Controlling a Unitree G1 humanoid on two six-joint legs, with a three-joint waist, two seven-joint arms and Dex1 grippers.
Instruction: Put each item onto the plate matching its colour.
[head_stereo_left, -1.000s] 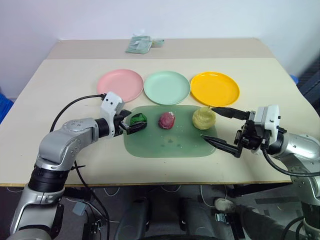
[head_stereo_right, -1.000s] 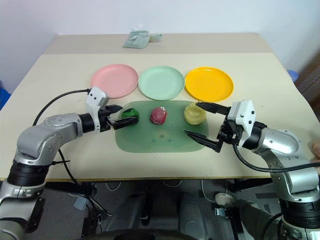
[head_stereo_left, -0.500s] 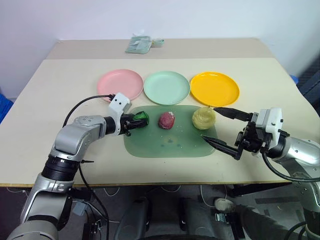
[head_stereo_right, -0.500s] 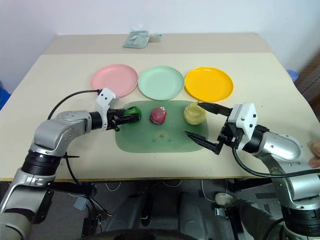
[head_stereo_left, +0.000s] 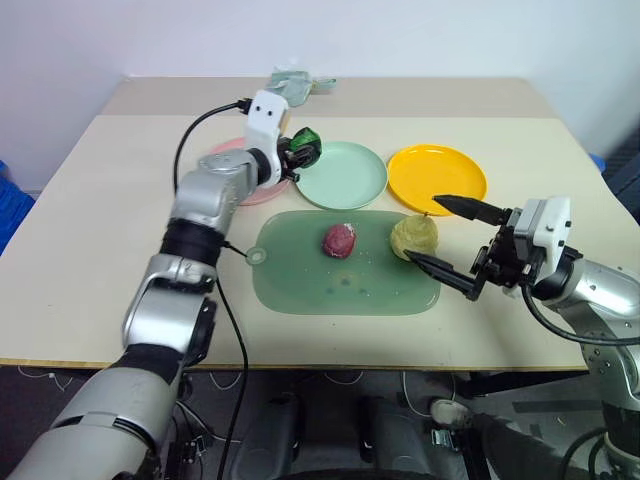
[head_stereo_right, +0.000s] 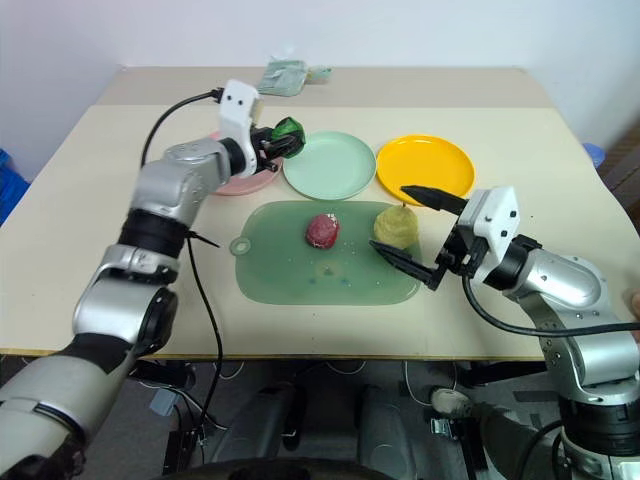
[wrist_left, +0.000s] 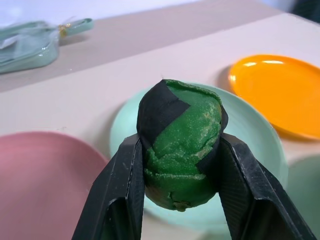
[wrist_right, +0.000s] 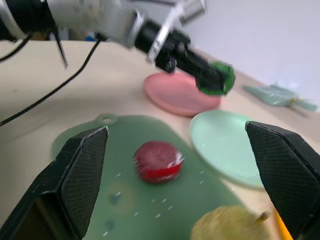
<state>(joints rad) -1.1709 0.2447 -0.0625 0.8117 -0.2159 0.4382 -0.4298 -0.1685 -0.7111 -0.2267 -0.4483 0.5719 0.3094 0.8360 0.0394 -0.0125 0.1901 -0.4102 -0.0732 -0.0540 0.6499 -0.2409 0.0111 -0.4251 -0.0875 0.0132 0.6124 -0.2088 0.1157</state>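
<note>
My left gripper (head_stereo_left: 303, 150) is shut on the dark green chunk (wrist_left: 180, 150) and holds it in the air over the near-left rim of the mint green plate (head_stereo_left: 345, 174), between that plate and the pink plate (head_stereo_left: 228, 172). The dark red lump (head_stereo_left: 338, 240) and the pale yellow ridged lump (head_stereo_left: 413, 236) lie on the translucent green mat (head_stereo_left: 340, 266). The yellow plate (head_stereo_left: 436, 178) stands at the right of the row. My right gripper (head_stereo_left: 448, 238) is open beside the yellow lump, one finger above it and one in front of it.
A greenish plastic-wrapped item lies at the table's far edge. The mat has a small tab (head_stereo_left: 256, 256) at its left end. A black cable (head_stereo_left: 205, 122) loops from my left wrist.
My left arm has lifted the green chunk off the mat and carried it away from me to the mint green plate's rim. The right gripper stayed by the yellow lump. The camera shifted slightly.
</note>
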